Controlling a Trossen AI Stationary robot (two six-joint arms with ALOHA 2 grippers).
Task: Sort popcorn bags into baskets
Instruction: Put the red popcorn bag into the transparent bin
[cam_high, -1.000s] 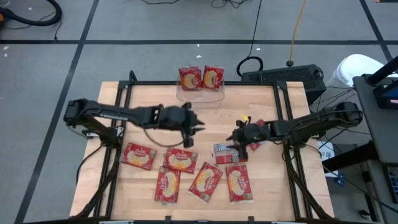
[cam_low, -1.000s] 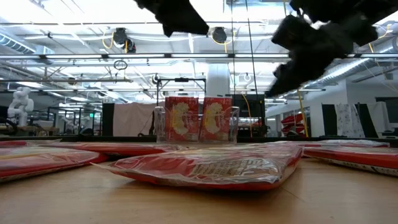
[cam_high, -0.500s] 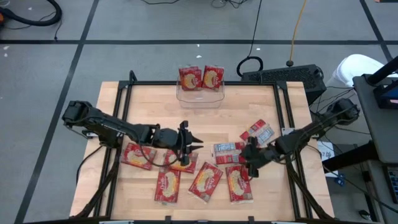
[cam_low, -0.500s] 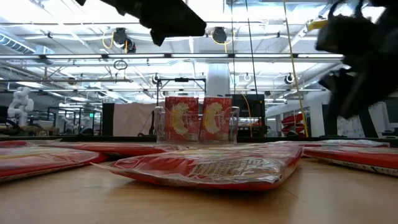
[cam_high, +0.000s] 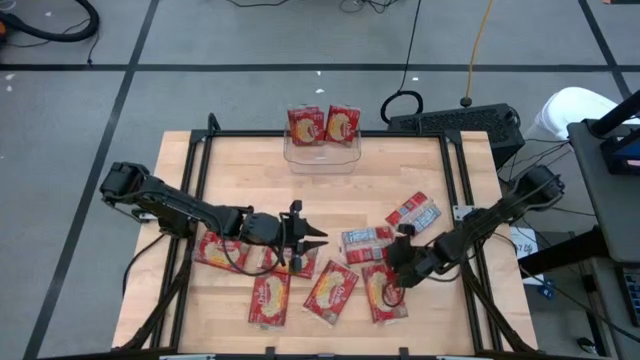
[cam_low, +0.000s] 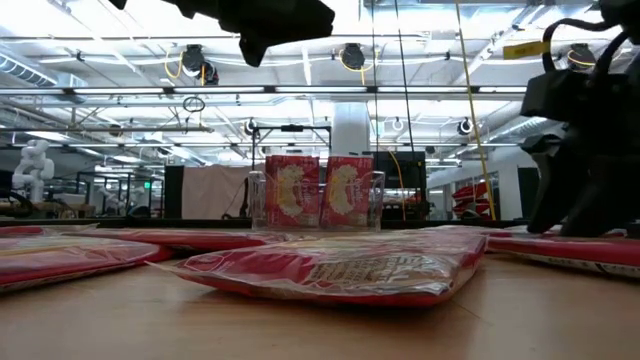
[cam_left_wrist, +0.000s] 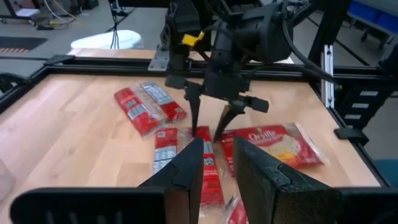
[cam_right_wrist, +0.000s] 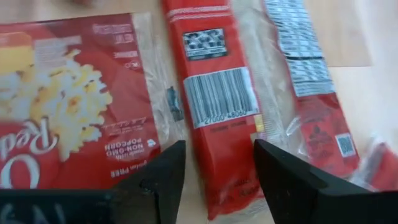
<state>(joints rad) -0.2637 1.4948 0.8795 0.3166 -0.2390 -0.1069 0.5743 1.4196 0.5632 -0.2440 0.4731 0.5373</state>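
Right gripper (cam_high: 392, 272) low over the tabletop (cam_high: 400, 185), fingers (cam_right_wrist: 149, 177) spread astride a back-up popcorn bag (cam_right_wrist: 214, 106). Left gripper (cam_high: 312, 238) fingers slightly apart, high above bare wood. Two bags upright in the basket (cam_high: 322, 158); seven lie flat.

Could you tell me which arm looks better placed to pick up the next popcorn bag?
Probably the right: the right gripper is open, low over a back-up popcorn bag framed between its fingers. The left gripper is higher up.

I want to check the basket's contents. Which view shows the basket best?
The low view: the clear basket faces the camera with two red bags upright inside. The high view shows it small at the table's far edge. The wrist views miss it.
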